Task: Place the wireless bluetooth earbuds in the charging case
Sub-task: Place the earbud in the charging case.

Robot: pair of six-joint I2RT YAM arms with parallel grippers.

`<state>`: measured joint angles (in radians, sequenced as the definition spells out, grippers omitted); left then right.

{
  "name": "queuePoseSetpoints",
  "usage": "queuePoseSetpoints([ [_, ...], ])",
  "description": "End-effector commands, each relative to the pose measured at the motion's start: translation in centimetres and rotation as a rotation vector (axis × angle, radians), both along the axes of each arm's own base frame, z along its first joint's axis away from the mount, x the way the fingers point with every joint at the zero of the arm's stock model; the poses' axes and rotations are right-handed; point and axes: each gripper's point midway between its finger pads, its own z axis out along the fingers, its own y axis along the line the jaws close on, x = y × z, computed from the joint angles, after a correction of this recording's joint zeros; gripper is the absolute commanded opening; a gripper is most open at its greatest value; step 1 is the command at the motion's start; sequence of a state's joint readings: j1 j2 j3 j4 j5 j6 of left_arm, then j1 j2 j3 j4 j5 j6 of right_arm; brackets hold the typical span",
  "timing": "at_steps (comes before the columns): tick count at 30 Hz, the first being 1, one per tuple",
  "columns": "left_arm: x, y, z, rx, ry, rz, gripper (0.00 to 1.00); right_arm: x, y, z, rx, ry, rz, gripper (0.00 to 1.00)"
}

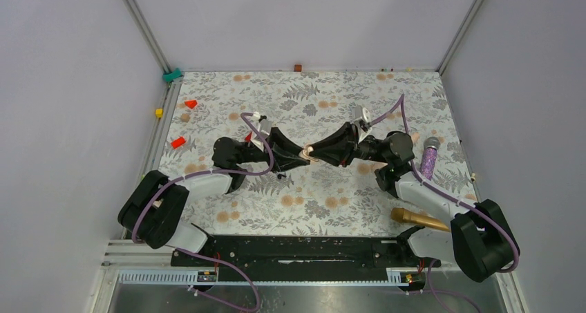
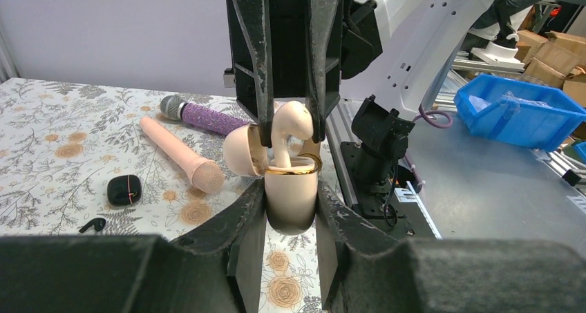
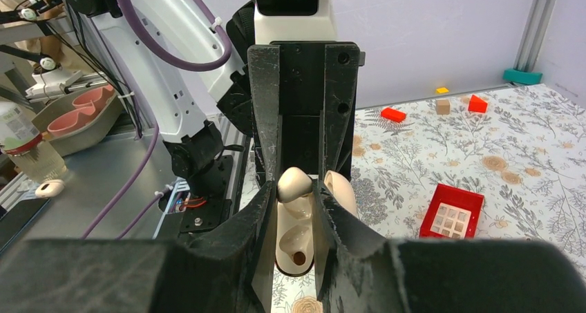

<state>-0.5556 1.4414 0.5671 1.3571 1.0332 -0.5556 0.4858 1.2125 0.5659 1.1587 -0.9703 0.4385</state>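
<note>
— Where is the pink charging case [image 2: 290, 213] held?
— Mid-table, off the surface, lid open; it is pinched by the left gripper [image 2: 290, 188].
— And the pink earbud [image 2: 296, 119]?
— It is pinched by the right gripper [image 3: 294, 185], with its stem at the case's mouth.

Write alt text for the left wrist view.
The left gripper clamps an open pink charging case while the right gripper holds a pink earbud at the case's mouth. Behind lie a pink microphone, a purple microphone, a black case and a black earbud.
</note>
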Motion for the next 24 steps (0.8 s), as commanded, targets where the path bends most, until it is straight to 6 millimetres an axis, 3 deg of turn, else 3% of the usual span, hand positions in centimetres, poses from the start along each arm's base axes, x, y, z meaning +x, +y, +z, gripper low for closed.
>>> queuePoseSetpoints([
  [1, -1.4, 0.4, 2.2, -0.057, -0.142, -0.027, 0.00, -1.0, 0.3, 0.3, -0.002, -0.053, 0.027, 0.26],
  [13, -1.7, 0.5, 2.3, -0.056, -0.144, -0.042, 0.00, -1.1, 0.9, 0.0, -0.016, -0.047, 0.040, 0.33],
  [24, -2.5, 0.8, 3.7, -0.069, -0.145, -0.072, 0.02, -1.0, 1.1, 1.6, -0.004, -0.036, 0.057, 0.41],
])
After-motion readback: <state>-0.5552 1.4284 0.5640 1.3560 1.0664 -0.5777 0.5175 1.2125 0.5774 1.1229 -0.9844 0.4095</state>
